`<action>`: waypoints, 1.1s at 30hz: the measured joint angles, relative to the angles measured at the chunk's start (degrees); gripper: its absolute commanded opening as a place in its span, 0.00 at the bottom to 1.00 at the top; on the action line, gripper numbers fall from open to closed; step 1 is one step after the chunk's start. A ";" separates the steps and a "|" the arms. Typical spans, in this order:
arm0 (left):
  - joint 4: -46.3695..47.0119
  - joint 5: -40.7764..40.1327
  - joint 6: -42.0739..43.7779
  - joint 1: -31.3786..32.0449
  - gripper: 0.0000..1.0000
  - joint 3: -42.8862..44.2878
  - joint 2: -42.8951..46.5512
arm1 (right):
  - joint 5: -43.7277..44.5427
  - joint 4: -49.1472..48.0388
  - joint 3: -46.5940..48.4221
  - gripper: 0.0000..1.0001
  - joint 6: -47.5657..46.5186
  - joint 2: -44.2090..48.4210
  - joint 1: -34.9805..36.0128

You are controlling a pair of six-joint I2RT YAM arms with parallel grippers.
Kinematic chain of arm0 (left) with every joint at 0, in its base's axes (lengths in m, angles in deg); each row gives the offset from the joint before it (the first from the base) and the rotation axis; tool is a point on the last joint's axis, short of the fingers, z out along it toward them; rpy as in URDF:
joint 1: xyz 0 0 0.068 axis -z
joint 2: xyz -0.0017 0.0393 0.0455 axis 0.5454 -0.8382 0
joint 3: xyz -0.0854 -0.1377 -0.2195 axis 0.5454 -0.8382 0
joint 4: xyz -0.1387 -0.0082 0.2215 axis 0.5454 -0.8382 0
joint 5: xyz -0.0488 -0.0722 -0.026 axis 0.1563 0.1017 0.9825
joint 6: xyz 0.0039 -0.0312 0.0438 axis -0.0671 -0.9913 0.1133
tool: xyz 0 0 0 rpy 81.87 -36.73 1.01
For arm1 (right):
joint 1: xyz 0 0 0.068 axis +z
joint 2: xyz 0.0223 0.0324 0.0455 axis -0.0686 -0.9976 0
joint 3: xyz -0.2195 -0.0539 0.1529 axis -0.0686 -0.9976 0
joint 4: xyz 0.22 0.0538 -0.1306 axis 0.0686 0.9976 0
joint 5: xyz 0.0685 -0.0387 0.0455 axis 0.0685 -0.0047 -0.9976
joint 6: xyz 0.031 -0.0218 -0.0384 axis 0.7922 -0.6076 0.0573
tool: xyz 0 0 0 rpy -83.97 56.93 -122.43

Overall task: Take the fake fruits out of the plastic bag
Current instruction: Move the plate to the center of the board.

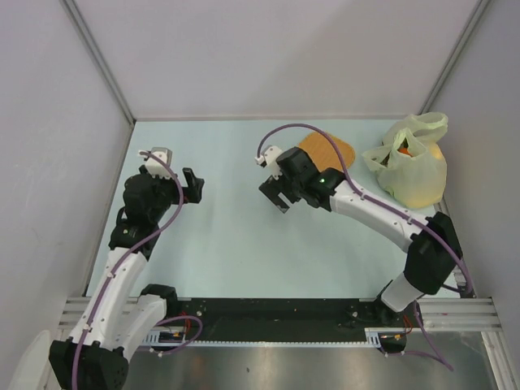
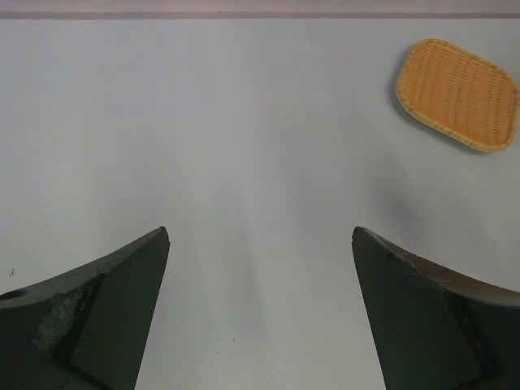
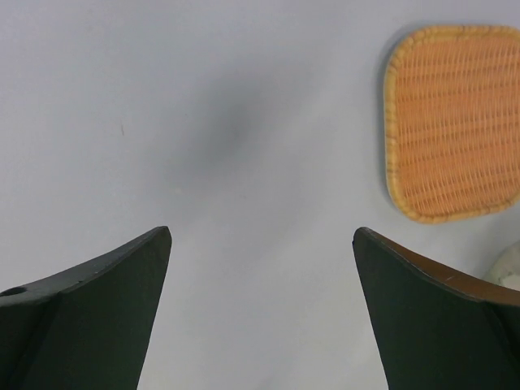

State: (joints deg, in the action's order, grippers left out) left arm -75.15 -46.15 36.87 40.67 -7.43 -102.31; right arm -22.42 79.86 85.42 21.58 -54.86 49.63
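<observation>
The pale yellow-green plastic bag point(image 1: 410, 162) sits bunched at the far right of the table, its handles up. An orange fake fruit point(image 1: 404, 149) shows at its mouth; the other fruits are hidden inside. My right gripper point(image 1: 276, 195) is open and empty over the middle of the table, left of the bag; in its wrist view it point(image 3: 260, 236) hangs over bare table. My left gripper point(image 1: 193, 185) is open and empty at the left; its wrist view shows it point(image 2: 260, 236) over bare table too.
A flat woven orange mat point(image 1: 329, 149) lies between my right arm and the bag; it also shows in the left wrist view point(image 2: 459, 93) and the right wrist view point(image 3: 455, 122). Walls close the table on three sides.
</observation>
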 measured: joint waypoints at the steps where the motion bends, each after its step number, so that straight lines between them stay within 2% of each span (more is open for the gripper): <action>1: -0.13 0.02 -0.02 -0.26 1.00 0.00 0.15 | -0.07 -0.15 1.09 1.00 0.28 -1.05 0.07; 7: -1.53 0.59 -0.07 -0.94 1.00 0.22 -0.50 | -2.40 -1.05 11.78 0.89 -0.20 -10.27 -0.87; 12: -2.01 1.95 -0.33 -1.03 1.00 0.46 -2.10 | 0.11 -4.39 18.56 0.86 -1.46 -16.70 -7.39; 18: -1.90 2.60 -0.59 -2.01 1.00 0.46 -2.16 | 7.52 -9.77 17.64 0.83 -7.78 -24.00 -13.55; 24: -1.88 2.91 -0.59 -2.43 1.00 0.46 -2.14 | 13.51 -15.72 12.39 0.82 -14.60 -29.40 -12.28; 31: -1.86 2.93 -0.66 -2.73 1.00 0.46 -2.16 | 17.05 -21.70 12.00 0.80 -20.15 -33.44 -11.28; 33: -1.79 2.93 -0.98 -2.78 1.00 0.46 -2.16 | 18.36 -23.74 12.00 0.75 -21.70 -34.67 -11.30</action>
State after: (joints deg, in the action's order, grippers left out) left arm -76.94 -43.22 35.88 37.89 -6.98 -104.47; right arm -4.06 56.13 97.42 -0.12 -89.52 38.33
